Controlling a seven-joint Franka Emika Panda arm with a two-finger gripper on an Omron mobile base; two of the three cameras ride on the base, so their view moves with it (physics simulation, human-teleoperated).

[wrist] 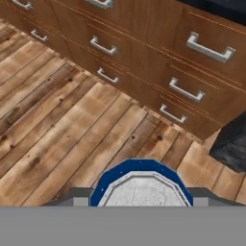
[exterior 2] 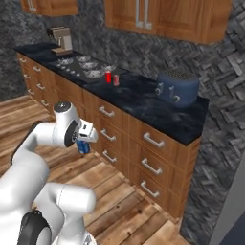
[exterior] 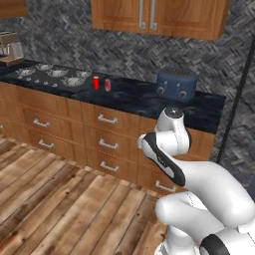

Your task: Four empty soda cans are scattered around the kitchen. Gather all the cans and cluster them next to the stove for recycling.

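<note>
1. Light is even and flat in all three views; no single source can be told, and nothing casts a strong shadow.
2. The dark countertop (exterior: 144,97) carries a faint bluish sheen, brightest right of centre in the left base view.
3. The robot arm (exterior: 199,184) is the brightest area, lower right of the left base view, softly shaded underneath.
4. Edges look coarse and slightly soft throughout; drawer handles (wrist: 209,48) are jagged.
5. The blue can (wrist: 141,185) at the bottom centre of the hand view is blurry and faceted.
</note>
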